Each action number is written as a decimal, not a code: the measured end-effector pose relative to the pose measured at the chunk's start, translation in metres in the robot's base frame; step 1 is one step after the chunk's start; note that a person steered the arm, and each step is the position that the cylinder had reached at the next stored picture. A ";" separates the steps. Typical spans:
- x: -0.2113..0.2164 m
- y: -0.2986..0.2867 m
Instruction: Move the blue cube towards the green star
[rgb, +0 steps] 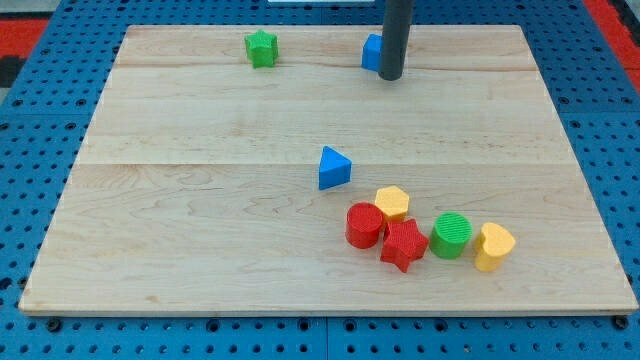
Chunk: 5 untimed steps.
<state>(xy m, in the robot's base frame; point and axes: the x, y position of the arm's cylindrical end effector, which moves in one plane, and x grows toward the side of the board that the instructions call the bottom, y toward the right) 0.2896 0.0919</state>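
The blue cube (371, 52) sits near the view's top, right of centre, partly hidden behind my rod. My tip (391, 76) rests on the board right next to the cube, on its right and slightly below it. The green star (261, 48) lies near the view's top, left of centre, well to the left of the cube and in full view.
A blue triangle (333, 168) lies mid-board. Lower right is a cluster: red cylinder (363, 225), yellow hexagon (392, 203), red star (403, 245), green cylinder (451, 235), yellow heart-like block (493, 246). The wooden board (180, 230) lies on a blue pegboard.
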 end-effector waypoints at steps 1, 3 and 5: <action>-0.014 0.005; -0.031 0.029; -0.042 0.014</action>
